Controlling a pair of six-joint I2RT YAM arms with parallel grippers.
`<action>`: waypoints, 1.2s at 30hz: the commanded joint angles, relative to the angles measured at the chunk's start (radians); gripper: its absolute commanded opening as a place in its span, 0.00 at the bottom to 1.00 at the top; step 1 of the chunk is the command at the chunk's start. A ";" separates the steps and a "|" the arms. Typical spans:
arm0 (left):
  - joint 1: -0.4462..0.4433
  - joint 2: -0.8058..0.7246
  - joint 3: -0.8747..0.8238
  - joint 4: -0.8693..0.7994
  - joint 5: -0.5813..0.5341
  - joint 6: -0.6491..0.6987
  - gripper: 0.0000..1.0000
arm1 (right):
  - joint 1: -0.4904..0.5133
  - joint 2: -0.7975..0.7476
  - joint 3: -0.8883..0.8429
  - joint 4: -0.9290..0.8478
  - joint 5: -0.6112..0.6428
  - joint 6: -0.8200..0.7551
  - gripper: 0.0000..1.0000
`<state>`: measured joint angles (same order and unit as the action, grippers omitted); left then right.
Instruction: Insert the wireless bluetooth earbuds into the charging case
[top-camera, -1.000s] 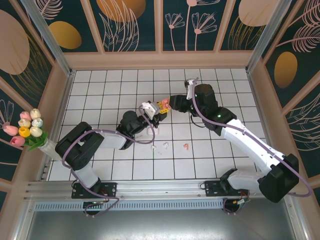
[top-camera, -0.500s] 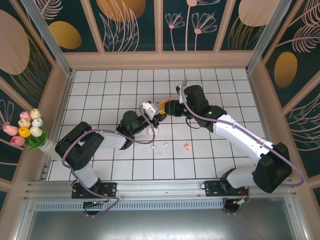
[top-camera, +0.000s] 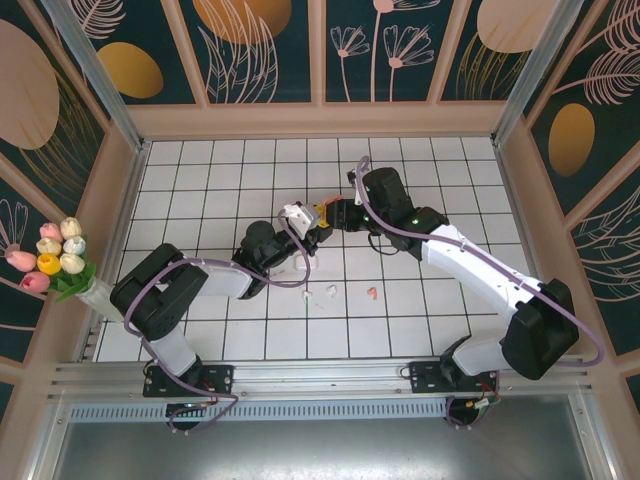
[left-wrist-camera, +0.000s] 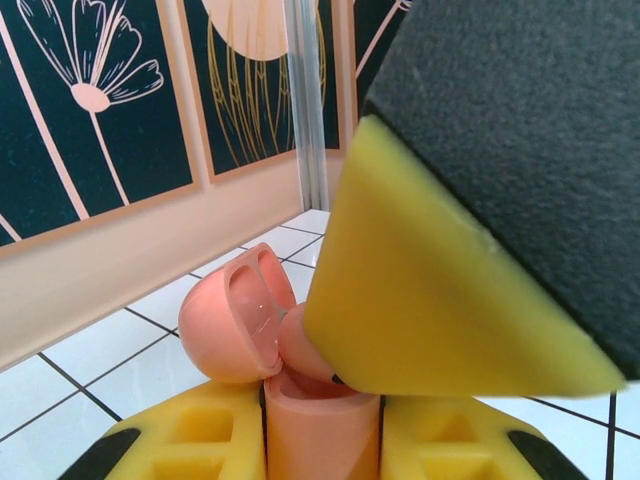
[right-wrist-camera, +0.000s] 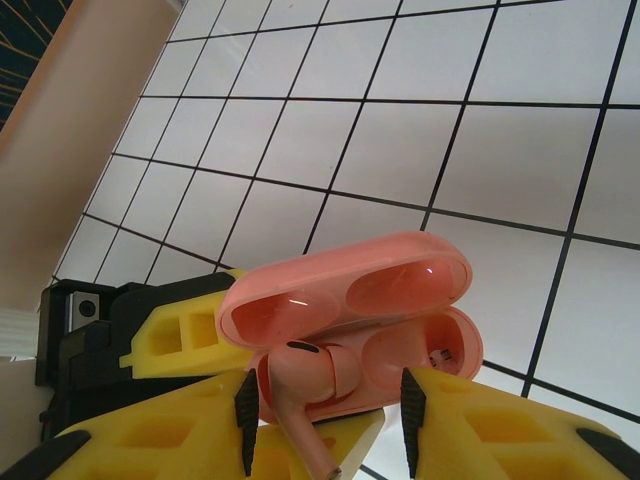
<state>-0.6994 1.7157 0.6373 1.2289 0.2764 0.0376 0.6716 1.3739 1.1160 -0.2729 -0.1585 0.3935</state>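
The salmon-pink charging case (right-wrist-camera: 400, 275) stands lid-open, and my left gripper (left-wrist-camera: 322, 440) is shut on its body (left-wrist-camera: 320, 435). A pink earbud (right-wrist-camera: 310, 375) has its head in the case's left well, stem pointing out toward the right wrist camera. The other well (right-wrist-camera: 420, 355) is empty. My right gripper (right-wrist-camera: 328, 420) straddles the earbud with its jaws apart: the left finger lies against the earbud, and a gap shows on the right side. From above, both grippers meet at the case (top-camera: 320, 211). A white earbud (top-camera: 326, 294) and a pink one (top-camera: 371, 292) lie on the tiles nearer the bases.
A bunch of tulips (top-camera: 55, 258) stands at the left wall. Patterned walls close in the white tiled floor (top-camera: 240, 170) on three sides, and a metal rail (top-camera: 300, 375) runs along the near edge.
My right arm has swung left, bringing its gripper and the pink earbud onto the open case. The left gripper has held the case still.
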 joint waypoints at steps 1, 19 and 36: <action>-0.009 -0.008 -0.002 0.044 0.052 0.002 0.00 | 0.017 -0.001 0.042 0.009 -0.015 -0.018 0.45; -0.010 -0.014 0.004 0.046 0.069 -0.006 0.00 | 0.017 0.025 0.030 0.015 -0.018 -0.018 0.37; -0.009 -0.024 -0.001 0.078 0.070 -0.032 0.00 | 0.013 -0.002 -0.023 0.024 0.002 0.002 0.26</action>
<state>-0.7033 1.7157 0.6365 1.2148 0.3168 0.0177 0.6846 1.3827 1.1187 -0.2436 -0.1745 0.3912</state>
